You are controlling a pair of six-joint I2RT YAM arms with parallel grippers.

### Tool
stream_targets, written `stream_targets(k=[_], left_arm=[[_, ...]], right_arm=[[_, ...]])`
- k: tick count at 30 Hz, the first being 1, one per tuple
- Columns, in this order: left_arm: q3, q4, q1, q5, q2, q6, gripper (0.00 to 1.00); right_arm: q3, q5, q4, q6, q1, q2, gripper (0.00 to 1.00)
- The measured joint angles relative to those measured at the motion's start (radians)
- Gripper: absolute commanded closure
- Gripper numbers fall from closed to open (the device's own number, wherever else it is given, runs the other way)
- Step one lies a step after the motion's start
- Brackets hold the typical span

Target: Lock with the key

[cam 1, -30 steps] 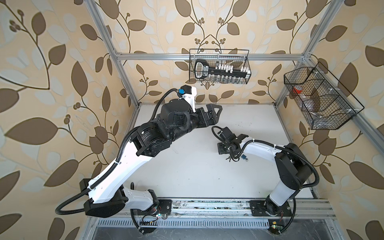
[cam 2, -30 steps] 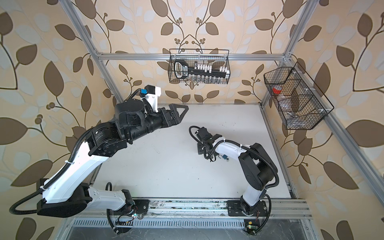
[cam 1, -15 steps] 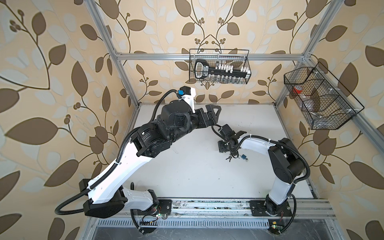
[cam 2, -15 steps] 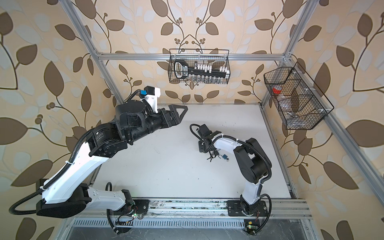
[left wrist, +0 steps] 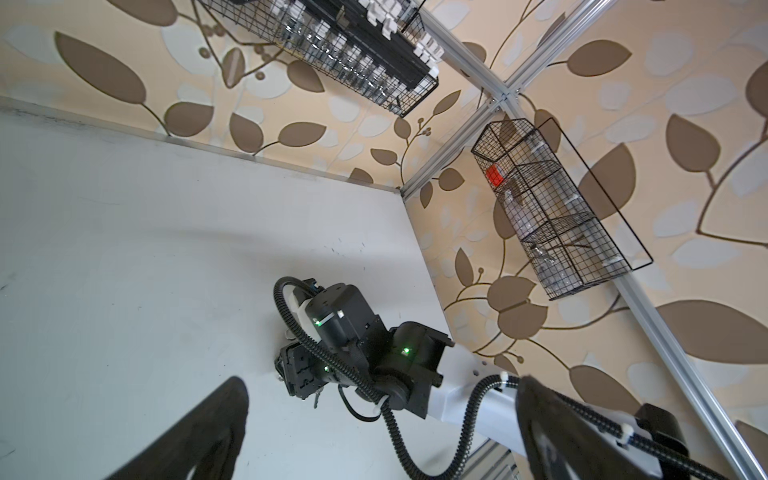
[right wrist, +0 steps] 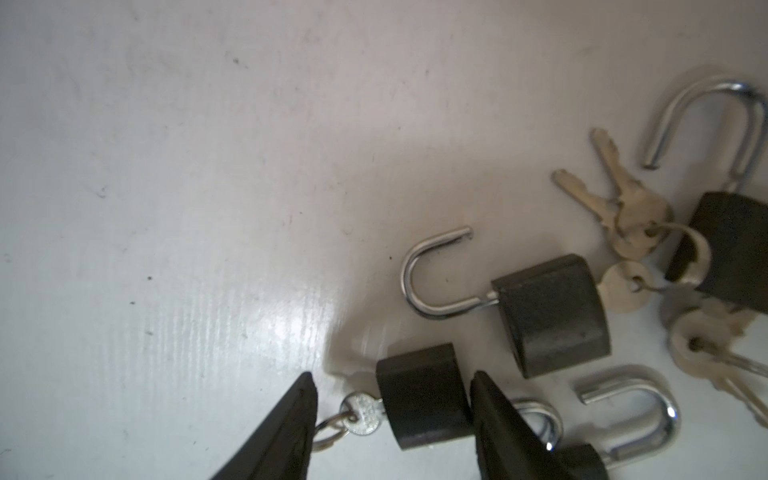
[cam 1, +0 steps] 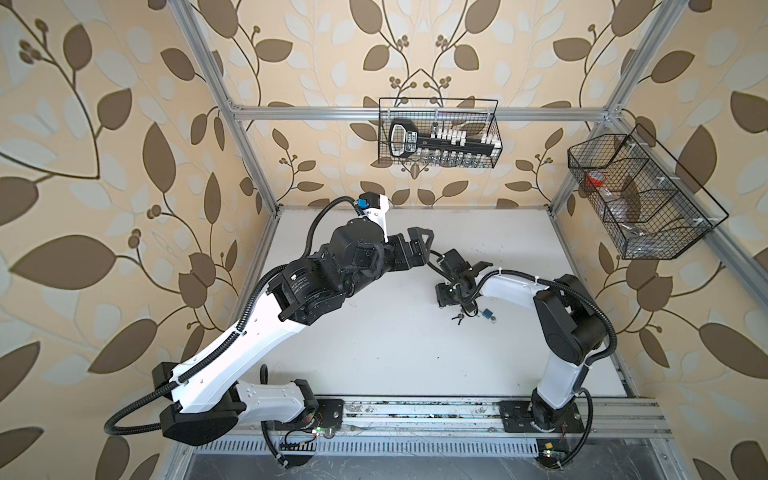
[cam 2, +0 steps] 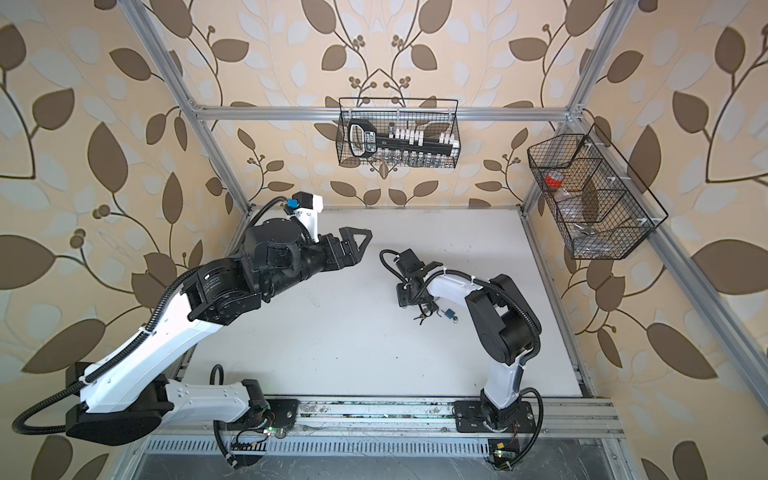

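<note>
In the right wrist view a dark padlock (right wrist: 419,395) lies on the white table with a silver key (right wrist: 363,413) in its keyhole and a ring on the key. My right gripper (right wrist: 392,376) is open and straddles this padlock and key. One finger (right wrist: 494,411) rests against the lock body and hides part of its shackle; the other finger stands clear of the key. In both top views the right gripper (cam 1: 446,296) (cam 2: 405,296) is low over the lock cluster (cam 1: 473,315). My left gripper (cam 1: 420,245) (left wrist: 380,379) hovers wide open above the table, holding nothing.
Three more padlocks lie close by with open shackles (right wrist: 548,311) (right wrist: 731,249) (right wrist: 582,461), with loose key bunches (right wrist: 619,208) between them. A wire basket (cam 1: 438,137) hangs on the back wall and another basket (cam 1: 640,199) on the right wall.
The right arm's elbow swung left and its gripper shifted slightly over the locks. The left gripper dipped a little toward the right arm. Neither gripper's opening changed.
</note>
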Motion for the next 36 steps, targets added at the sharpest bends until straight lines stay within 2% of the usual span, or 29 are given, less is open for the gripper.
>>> stream_targets(k=[5, 12, 26, 31, 36], left_arm=[[0.014, -0.027, 0.0, -0.021, -0.008, -0.024, 0.01], [0.185, -0.026, 0.0, 0.01, 0.075, -0.105, 0.01], [0.172, -0.01, 0.004, -0.002, 0.054, -0.167, 0.01], [0.079, -0.011, 0.122, 0.038, -0.005, -0.196, 0.01], [-0.01, -0.113, 0.213, 0.024, -0.108, -0.176, 0.01]], right_arm=[[0.0, -0.028, 0.001, -0.014, 0.014, 0.0, 0.42], [0.0, -0.054, 0.003, -0.013, 0.077, 0.002, 0.42], [0.048, -0.108, 0.04, -0.015, 0.158, 0.047, 0.42], [0.048, -0.16, 0.056, -0.054, 0.233, 0.047, 0.41], [0.047, -0.227, 0.057, -0.116, 0.298, 0.031, 0.36]])
